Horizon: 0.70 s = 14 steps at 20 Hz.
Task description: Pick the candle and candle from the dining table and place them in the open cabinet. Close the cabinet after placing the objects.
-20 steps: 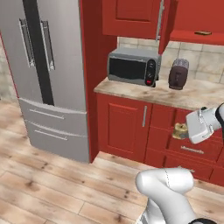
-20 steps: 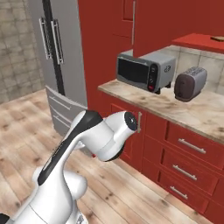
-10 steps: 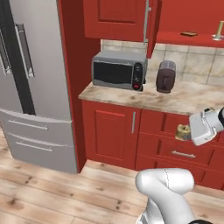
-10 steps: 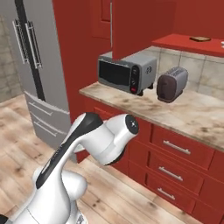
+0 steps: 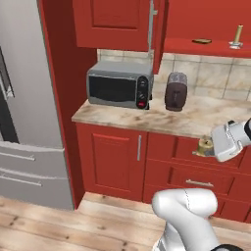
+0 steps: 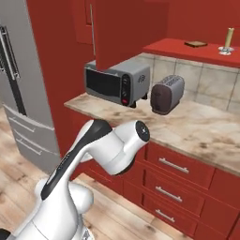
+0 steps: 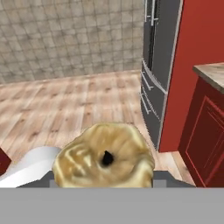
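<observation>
My gripper (image 5: 211,146) hangs at the right of the left base view, in front of the red drawers, shut on the squat brass-gold candle (image 5: 204,144). In the hand view this candle (image 7: 105,159) sits low in the frame with its dark wick facing the camera and hides the fingertips. The slim olive-gold stick candle (image 5: 238,36) stands upright on its clear dish on the red shelf of the open cabinet (image 5: 206,48). It also appears at the upper right of the right base view (image 6: 228,39). The cabinet door (image 6: 124,28) stands swung open. The dining table is out of view.
A flat brown slab (image 5: 201,41) lies on the cabinet shelf left of the stick candle. Below, a marbled counter (image 5: 186,122) carries a grey microwave (image 5: 119,84) and a dark toaster (image 5: 175,91). A steel fridge (image 5: 24,112) stands at left, over wooden floor (image 7: 65,100).
The whole picture has slid left as the base drove right, bringing the open cabinet shelf and stick candle into view. The gripper keeps its hold on the squat candle.
</observation>
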Motion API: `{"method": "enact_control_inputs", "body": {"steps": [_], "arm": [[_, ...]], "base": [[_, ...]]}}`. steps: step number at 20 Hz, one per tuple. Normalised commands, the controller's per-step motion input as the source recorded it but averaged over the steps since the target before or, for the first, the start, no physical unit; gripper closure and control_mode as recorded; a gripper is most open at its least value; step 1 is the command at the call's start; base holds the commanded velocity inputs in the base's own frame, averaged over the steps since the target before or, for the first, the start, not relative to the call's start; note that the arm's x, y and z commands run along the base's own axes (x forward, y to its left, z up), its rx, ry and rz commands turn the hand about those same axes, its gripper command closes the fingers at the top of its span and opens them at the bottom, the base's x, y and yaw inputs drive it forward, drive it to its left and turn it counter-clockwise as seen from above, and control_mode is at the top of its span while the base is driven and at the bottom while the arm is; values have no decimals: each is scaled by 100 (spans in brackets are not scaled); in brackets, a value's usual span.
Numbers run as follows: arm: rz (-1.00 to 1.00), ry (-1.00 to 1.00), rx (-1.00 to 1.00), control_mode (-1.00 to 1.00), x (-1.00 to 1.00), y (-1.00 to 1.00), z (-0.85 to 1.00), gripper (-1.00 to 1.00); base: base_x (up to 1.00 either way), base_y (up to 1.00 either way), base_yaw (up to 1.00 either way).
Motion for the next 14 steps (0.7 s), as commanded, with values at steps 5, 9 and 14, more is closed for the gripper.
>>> {"method": "enact_control_inputs", "body": {"steps": [5,9,14], "arm": [[0,0,0,100,0,0,0,100],[0,0,0,100,0,0,0,100],[0,0,0,100,0,0,0,100]], "base": [[30,-6,-50],[33,-1,-49],[43,0,-37]]}}
